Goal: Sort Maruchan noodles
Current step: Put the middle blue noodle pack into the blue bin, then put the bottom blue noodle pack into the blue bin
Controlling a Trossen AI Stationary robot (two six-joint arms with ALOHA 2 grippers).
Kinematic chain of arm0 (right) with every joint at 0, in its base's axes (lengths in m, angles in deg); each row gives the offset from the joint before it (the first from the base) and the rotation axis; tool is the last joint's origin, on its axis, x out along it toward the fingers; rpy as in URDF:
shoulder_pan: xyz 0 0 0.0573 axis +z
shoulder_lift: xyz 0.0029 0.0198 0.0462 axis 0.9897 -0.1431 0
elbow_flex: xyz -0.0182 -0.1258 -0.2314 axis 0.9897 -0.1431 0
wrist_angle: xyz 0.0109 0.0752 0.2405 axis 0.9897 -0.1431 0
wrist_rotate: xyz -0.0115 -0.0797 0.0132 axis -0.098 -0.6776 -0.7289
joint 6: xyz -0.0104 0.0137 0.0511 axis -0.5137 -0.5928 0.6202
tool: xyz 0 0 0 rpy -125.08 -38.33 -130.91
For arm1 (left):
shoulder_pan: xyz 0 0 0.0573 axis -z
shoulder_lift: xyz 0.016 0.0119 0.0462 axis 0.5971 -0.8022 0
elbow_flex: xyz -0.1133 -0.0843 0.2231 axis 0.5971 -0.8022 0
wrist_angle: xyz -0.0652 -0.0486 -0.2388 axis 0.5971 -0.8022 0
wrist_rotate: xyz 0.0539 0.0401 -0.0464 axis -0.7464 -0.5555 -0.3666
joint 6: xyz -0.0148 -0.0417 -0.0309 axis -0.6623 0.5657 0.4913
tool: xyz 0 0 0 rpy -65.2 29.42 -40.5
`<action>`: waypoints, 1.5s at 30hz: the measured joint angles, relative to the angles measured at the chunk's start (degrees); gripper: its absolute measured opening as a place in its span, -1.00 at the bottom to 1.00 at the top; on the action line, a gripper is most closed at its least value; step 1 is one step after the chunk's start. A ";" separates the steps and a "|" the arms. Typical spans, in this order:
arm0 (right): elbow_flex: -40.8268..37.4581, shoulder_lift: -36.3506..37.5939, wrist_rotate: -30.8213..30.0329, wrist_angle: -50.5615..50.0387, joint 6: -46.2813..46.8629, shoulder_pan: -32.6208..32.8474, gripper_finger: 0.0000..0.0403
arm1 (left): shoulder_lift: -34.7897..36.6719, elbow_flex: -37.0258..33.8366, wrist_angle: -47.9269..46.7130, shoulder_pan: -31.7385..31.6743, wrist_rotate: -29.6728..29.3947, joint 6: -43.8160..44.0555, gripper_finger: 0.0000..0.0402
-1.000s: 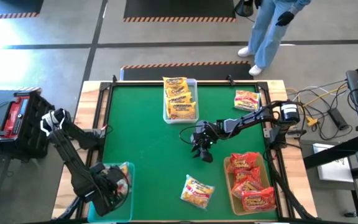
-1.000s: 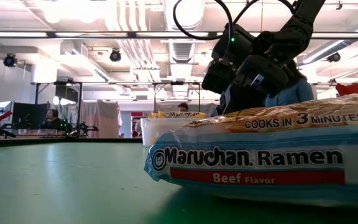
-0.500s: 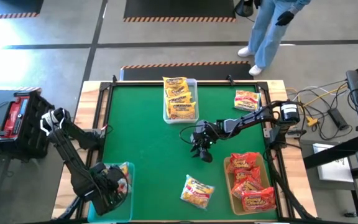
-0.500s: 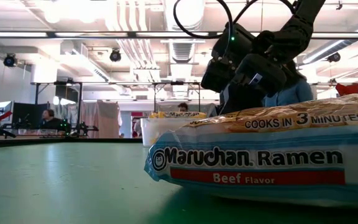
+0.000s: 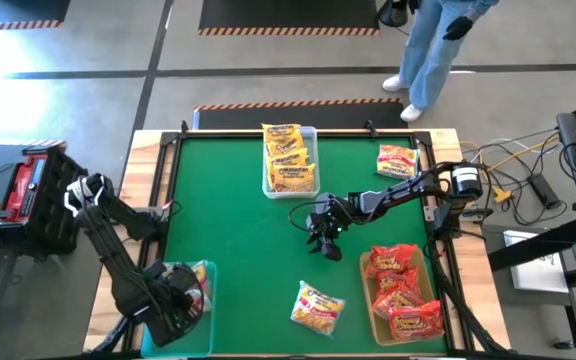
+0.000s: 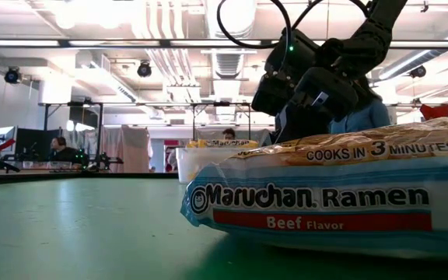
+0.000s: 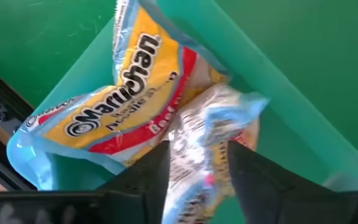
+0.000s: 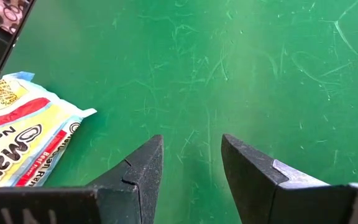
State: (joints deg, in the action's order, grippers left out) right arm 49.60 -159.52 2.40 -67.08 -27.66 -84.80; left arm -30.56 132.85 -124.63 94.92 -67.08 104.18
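My left gripper (image 5: 181,300) (image 7: 197,149) points down into a teal bin (image 5: 206,268) at the table's near left corner, fingers open. In the bin lie two yellow and pale-blue Maruchan noodle packets: a flat one (image 7: 120,93) and a crumpled one (image 7: 213,134) resting on it, its end between my fingers. My right gripper (image 5: 323,240) (image 8: 191,143) hovers open over the middle of the green table. Another yellow and pale-blue packet (image 5: 316,305) (image 8: 17,137) (image 6: 325,194) lies flat on the table, near of it. My left gripper's open fingers (image 7: 145,180) stand on either side of the crumpled packet's end (image 7: 197,165), coming from above and pointing down. I cannot tell whether they touch it. The packet lies in the bin on the other packet.
A clear bin (image 5: 290,158) with yellow-orange packets stands at the far edge. A bin (image 5: 401,292) with red packets stands at the near right. One red and yellow packet (image 5: 396,160) lies at the far right. A person (image 5: 433,50) stands beyond the table.
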 joint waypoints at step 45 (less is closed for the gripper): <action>11.05 0.21 -6.77 -0.68 32.44 32.49 -0.25 | -17.17 6.42 47.46 -14.56 -23.58 -31.71 -0.06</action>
State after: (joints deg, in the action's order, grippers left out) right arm 60.65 -159.31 -4.38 -67.76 4.78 -52.32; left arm -47.73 139.27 -77.17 80.36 -90.66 72.47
